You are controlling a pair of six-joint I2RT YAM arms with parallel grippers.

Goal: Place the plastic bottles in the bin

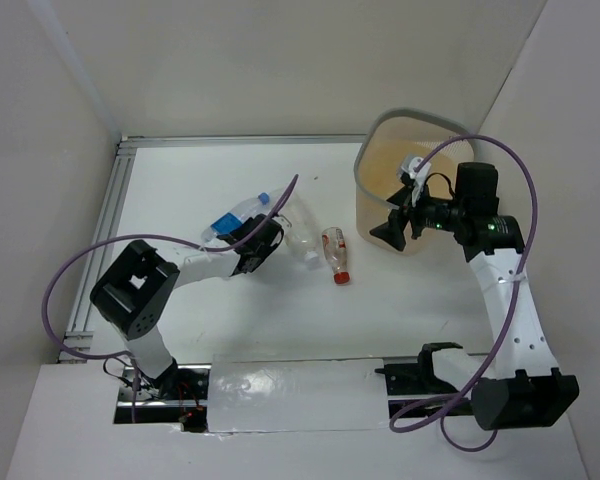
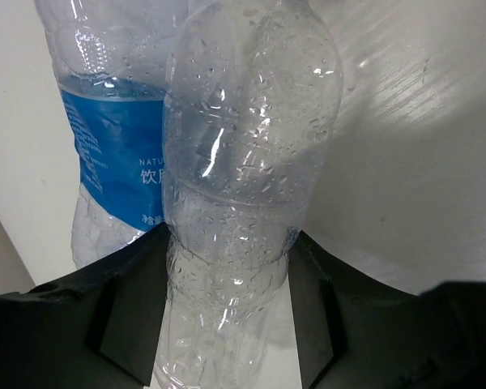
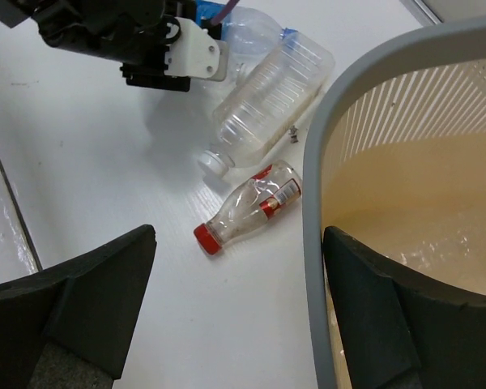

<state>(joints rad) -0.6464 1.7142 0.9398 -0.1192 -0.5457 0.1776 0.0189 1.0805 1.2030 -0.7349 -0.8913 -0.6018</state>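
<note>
A clear unlabelled bottle [image 1: 300, 237] lies mid-table, and a blue-label bottle [image 1: 233, 216] lies beside it on the left. My left gripper [image 1: 257, 247] has closed on the clear bottle's [image 2: 243, 121] narrow waist. The blue-label bottle [image 2: 113, 138] lies just beyond the left finger. A red-capped bottle [image 1: 335, 256] lies alone on the table, also in the right wrist view [image 3: 255, 203]. My right gripper [image 1: 395, 230] is open and empty, straddling the near-left rim of the beige bin [image 1: 365, 170].
An aluminium rail [image 1: 105, 230] runs along the table's left edge, with walls close on the left, back and right. The bin's grey rim [image 3: 312, 186] passes between my right fingers. Purple cables loop over both arms.
</note>
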